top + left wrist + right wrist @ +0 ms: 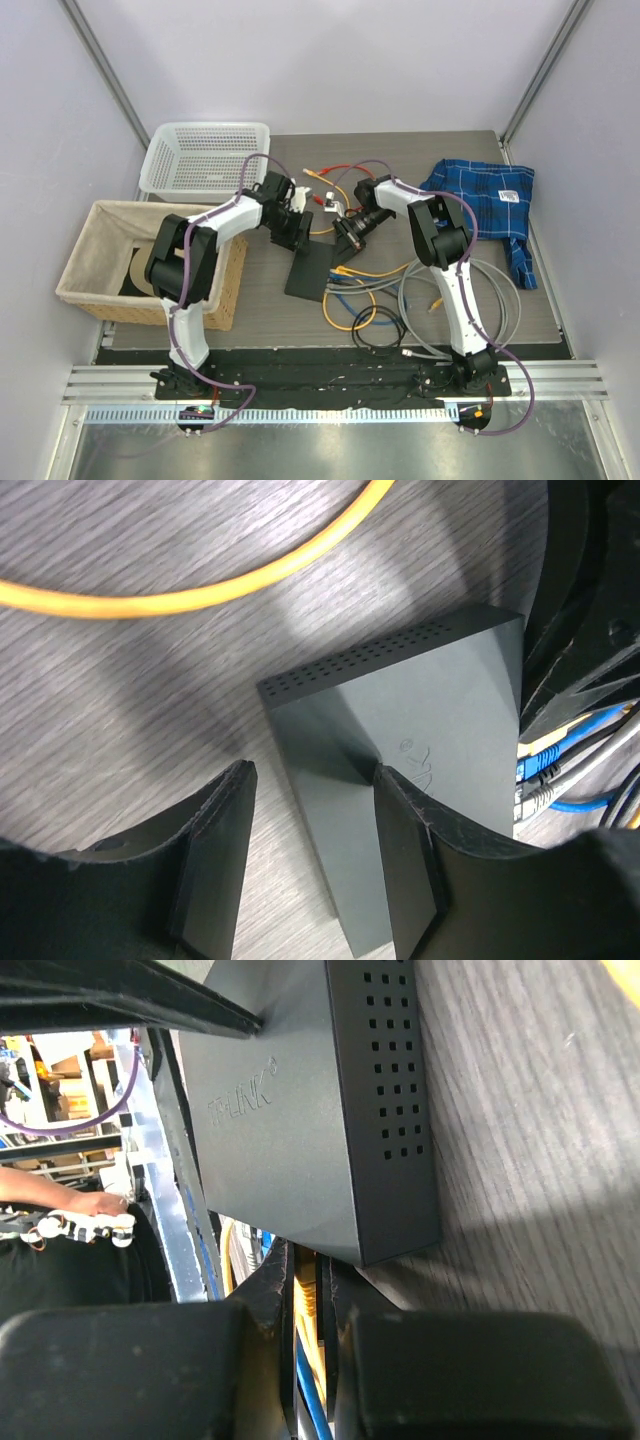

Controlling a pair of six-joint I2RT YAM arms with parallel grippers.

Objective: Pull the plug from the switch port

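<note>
The switch [308,268] is a flat matte-black box lying mid-table, also seen as the switch [420,710] and the switch [300,1110]. Yellow, blue and grey plugs [538,763] sit in its sockets along one edge. My right gripper [312,1295] is shut on the yellow plug [314,1305] right at the switch's socket edge; a blue cable runs under it. My left gripper [310,865] is open and straddles the switch's opposite edge. One of its fingers [410,870] rests on the switch's top, while the other stands over the table beside it.
A white plastic basket [205,155] and a cloth-lined basket [95,260] stand at the left. A blue plaid cloth [485,200] lies at the back right. Loose grey, yellow and black cables [420,300] sprawl to the right of the switch, and more cables [335,180] lie behind it.
</note>
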